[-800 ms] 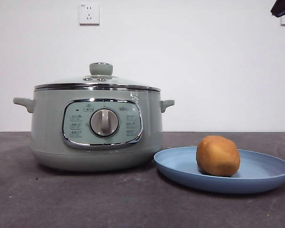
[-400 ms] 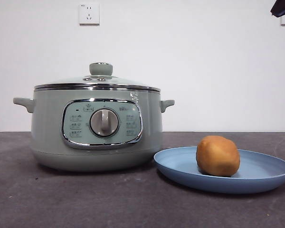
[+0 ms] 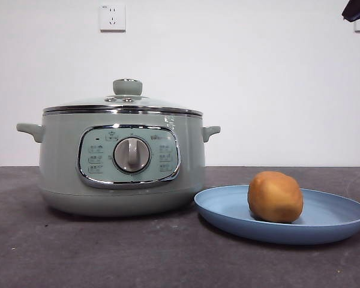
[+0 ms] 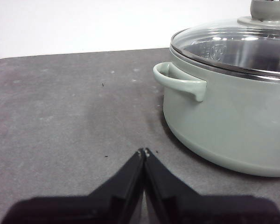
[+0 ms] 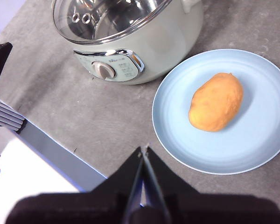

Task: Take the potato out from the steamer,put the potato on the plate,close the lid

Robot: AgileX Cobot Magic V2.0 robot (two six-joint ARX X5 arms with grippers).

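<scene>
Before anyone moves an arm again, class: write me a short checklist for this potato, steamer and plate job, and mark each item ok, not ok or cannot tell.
1. Potato out of the steamer and lying on the plate: ok.
2. Potato well inside the plate's rim: ok.
3. Lid seated level on the steamer: ok.
4. Left hand shut, empty, low beside the steamer: ok.
5. Right hand shut, empty, above the table near the plate: ok.
6. Steamer switched off: cannot tell.
</scene>
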